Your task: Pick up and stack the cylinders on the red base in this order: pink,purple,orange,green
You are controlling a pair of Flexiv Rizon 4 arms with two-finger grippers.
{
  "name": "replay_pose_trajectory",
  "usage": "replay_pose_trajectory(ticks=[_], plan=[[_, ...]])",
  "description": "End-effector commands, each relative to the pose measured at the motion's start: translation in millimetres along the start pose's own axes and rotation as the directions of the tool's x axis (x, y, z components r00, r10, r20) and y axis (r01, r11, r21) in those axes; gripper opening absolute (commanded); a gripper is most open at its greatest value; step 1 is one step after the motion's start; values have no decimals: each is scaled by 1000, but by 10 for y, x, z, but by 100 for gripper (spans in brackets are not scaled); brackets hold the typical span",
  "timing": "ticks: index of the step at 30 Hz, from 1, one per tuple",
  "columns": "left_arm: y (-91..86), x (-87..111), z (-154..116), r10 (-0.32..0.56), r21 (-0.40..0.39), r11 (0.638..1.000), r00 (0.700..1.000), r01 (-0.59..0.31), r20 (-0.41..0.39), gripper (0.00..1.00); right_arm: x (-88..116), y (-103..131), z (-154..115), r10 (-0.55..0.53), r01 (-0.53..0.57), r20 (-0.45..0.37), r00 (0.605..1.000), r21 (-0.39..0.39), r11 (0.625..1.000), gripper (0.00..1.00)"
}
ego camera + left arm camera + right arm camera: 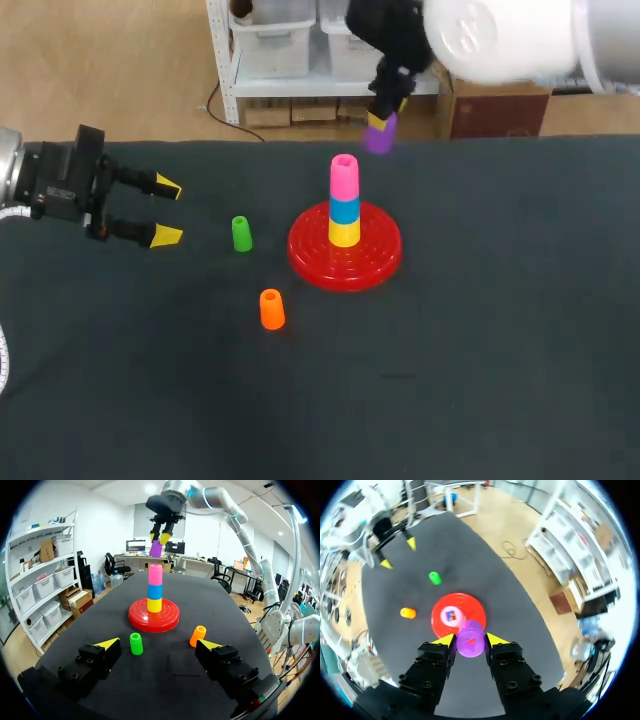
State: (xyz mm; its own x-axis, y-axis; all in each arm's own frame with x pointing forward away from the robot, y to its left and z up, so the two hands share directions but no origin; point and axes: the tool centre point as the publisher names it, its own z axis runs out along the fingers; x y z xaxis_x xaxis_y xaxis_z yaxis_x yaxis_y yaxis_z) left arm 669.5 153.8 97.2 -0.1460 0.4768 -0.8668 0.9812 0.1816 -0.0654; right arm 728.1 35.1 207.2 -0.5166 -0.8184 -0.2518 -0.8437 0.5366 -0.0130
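Note:
The red base (345, 248) (153, 615) (441, 621) carries a stack: yellow at the bottom, blue, then the pink cylinder (343, 177) (155, 574) on top. My right gripper (386, 112) (470, 639) is shut on the purple cylinder (379, 135) (156, 549) (470, 639), held in the air above and a little behind the stack. The green cylinder (241, 233) (136, 643) (435, 577) stands left of the base. The orange cylinder (271, 308) (198, 635) (408, 612) sits in front of the base. My left gripper (167, 211) (159, 644) is open at the table's left, empty, with the green cylinder ahead of it.
The black table (480, 350) is bare to the right of the base and along the front. Its back edge runs just behind my right gripper.

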Motion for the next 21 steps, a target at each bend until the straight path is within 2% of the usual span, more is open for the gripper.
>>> replay_pose_trajectory(ticks=[1,13,21], plan=[[-2,0,0,0,-1,1000,1000,0,-1,100,-129,1,-40,-158,138,-123,980,-158,978,0],[-2,0,0,0,-1,1000,1000,0,-1,100,-210,204,172,-223,191,-136,965,-214,958,0],[-2,0,0,0,-1,1000,1000,0,-1,100,-246,154,270,-240,209,-150,959,-197,958,0]])
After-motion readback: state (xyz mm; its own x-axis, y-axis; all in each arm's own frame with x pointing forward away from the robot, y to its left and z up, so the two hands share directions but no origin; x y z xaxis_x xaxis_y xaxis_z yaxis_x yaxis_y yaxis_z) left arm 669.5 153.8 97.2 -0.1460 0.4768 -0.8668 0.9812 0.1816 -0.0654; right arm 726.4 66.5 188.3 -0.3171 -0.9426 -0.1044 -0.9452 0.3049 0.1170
